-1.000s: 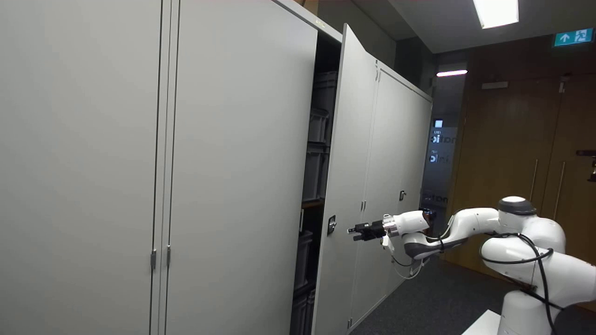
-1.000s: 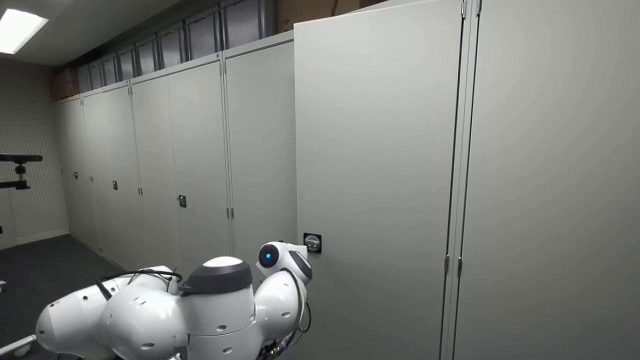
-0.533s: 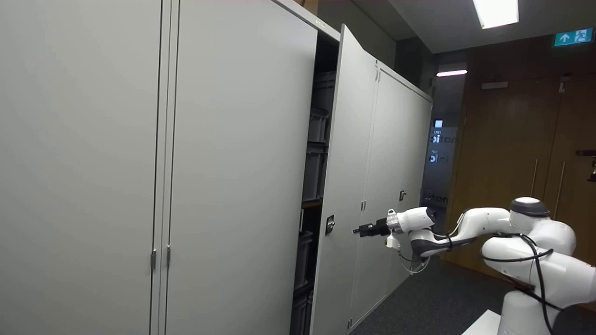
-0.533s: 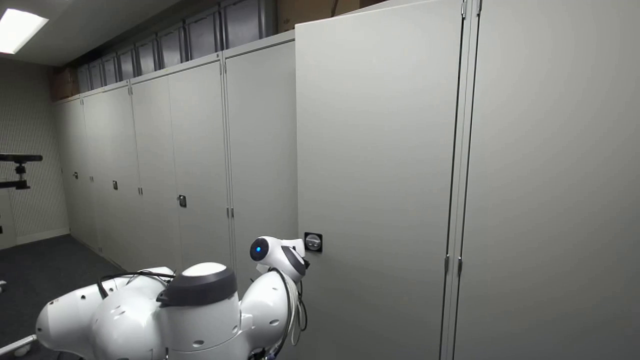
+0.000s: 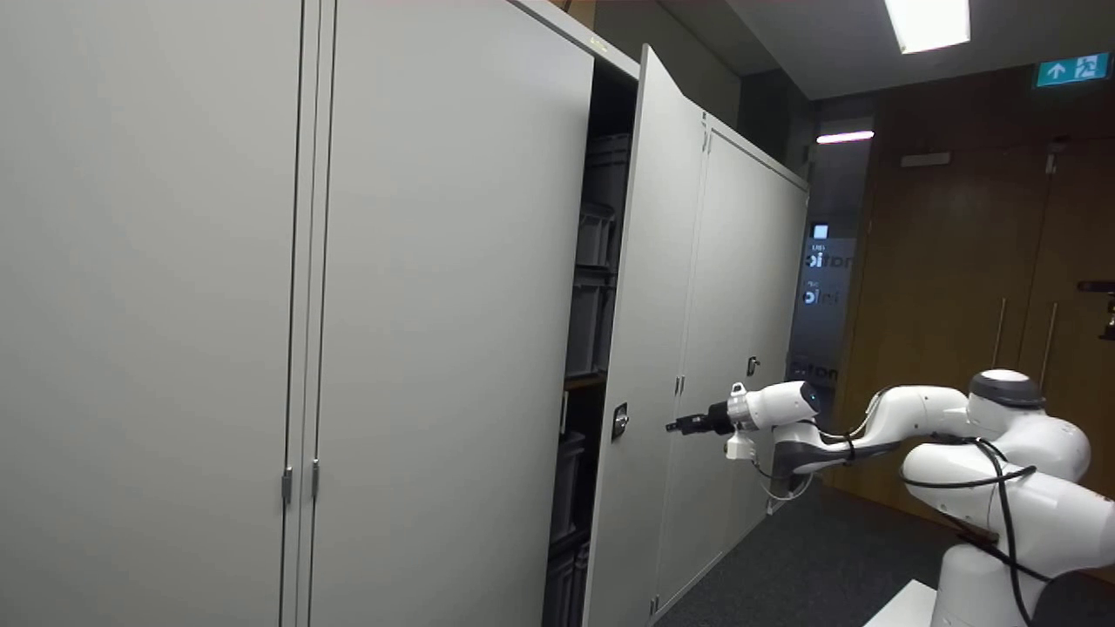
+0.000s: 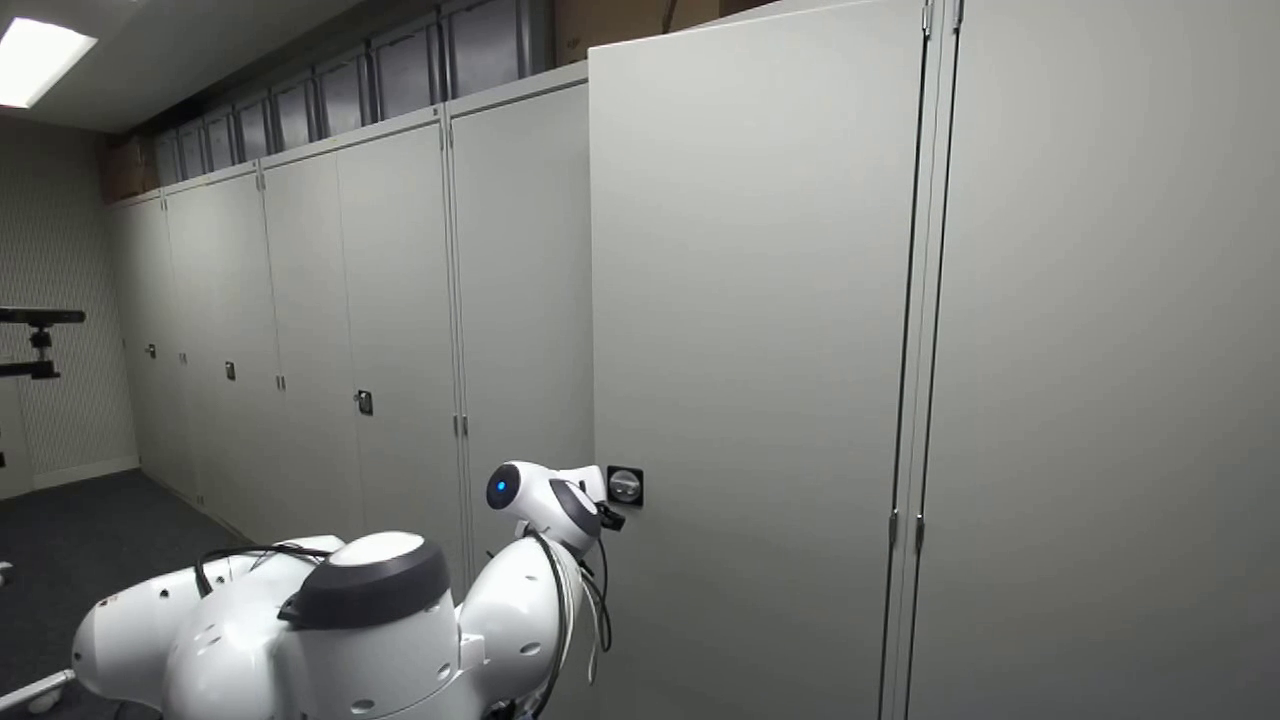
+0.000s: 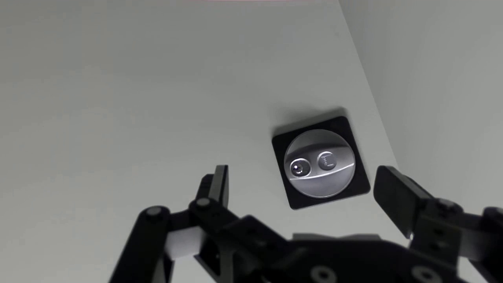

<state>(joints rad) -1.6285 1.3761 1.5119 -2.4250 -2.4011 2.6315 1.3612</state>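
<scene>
A round silver knob (image 7: pixel 319 163) on a square black plate sits near the free edge of a pale grey cabinet door (image 7: pixel 157 118). In the wrist view my gripper (image 7: pixel 304 169) stands wide open, nothing between its fingers, and the knob appears beyond the gap. An exterior view shows the gripper (image 5: pixel 671 428) apart from the knob (image 5: pixel 619 421), to its right in the picture. That door (image 5: pixel 653 261) is ajar. The knob (image 6: pixel 625 486) also shows beside the white wrist in an exterior view, where the arm mostly hides the gripper.
Grey bins (image 5: pixel 592 322) stand on shelves inside the dark gap behind the ajar door. A neighbouring closed door (image 5: pixel 453 305) borders that gap. More cabinets (image 6: pixel 390 300) line the wall. A wooden double door (image 5: pixel 967 305) is at the back.
The arm has drawn back, taking the gripper away from the knob, rightward and slightly up in an exterior view. The ajar door shifted only slightly. The jaws stayed apart.
</scene>
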